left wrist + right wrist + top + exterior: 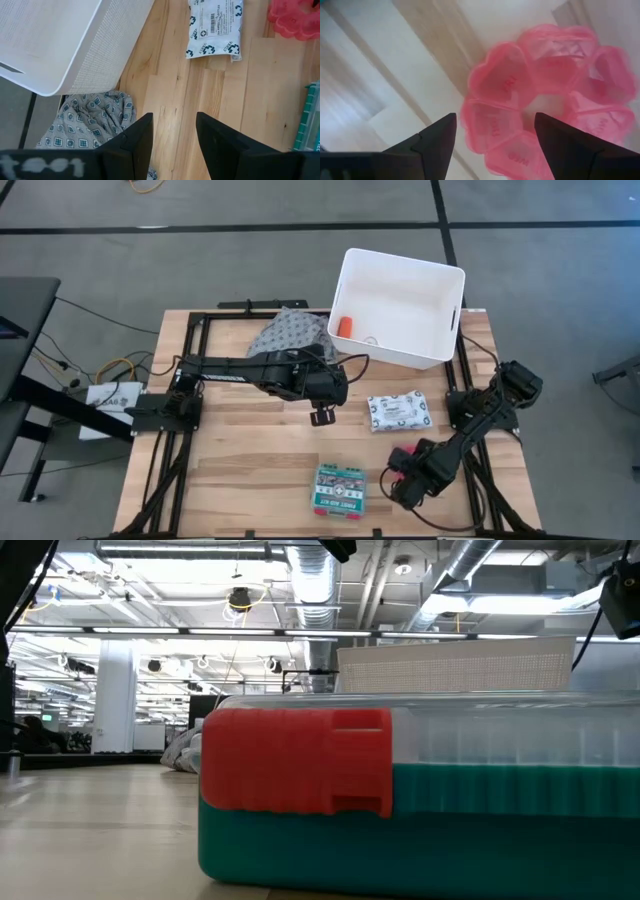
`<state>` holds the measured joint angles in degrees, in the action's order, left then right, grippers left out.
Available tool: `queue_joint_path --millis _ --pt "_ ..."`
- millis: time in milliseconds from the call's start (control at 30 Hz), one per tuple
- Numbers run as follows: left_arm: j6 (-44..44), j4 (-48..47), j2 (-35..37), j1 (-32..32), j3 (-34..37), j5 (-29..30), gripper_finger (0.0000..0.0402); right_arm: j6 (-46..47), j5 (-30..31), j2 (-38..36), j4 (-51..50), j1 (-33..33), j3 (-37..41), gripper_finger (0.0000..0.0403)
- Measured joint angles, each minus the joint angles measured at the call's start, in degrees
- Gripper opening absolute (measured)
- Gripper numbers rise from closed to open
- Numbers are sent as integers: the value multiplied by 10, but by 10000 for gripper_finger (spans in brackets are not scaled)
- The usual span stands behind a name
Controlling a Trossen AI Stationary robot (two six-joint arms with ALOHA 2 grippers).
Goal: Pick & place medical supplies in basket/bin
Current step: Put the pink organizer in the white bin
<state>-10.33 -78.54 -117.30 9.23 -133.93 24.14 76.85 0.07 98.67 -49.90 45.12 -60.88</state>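
The pink round disc (545, 95), a ring of heart-shaped cells, lies on the wood near the table's near right. My right gripper (495, 125) (398, 472) hangs open just over it, one finger on each side of the disc's nearer cells. My left gripper (174, 130) (322, 415) is open over bare wood at the table's middle. The white patterned soft pack (398, 411) (215, 27) lies flat to its right. The green first-aid box (338, 490) (300, 800) sits by the near edge. The white tub (400, 305) holds the orange tube (344, 326). The white roll and grey strip are not seen.
The grey dotted cloth (290, 330) (90, 120) lies bunched against the tub's left wall, just beyond my left gripper. The tub stands at the table's far right edge. Bare wood (250, 460) stretches over the table's near left. Black frame rails run along both table sides.
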Motion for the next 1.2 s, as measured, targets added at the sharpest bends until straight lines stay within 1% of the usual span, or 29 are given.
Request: queue_joint_path --millis 400,567,667,867,1200 --pt "0 0 0 0 0 0 142 12 8 0 -3 -3 6 265" --pt "0 0 0 0 0 0 142 12 2 -4 42 -3 28 265" --pt "0 0 0 0 0 0 142 12 1 -3 45 -3 28 265" --pt "0 0 0 0 0 0 142 -3 -2 1 -20 -3 1 265" --pt "0 0 0 0 0 0 142 -3 -1 1 -9 -4 -5 265"
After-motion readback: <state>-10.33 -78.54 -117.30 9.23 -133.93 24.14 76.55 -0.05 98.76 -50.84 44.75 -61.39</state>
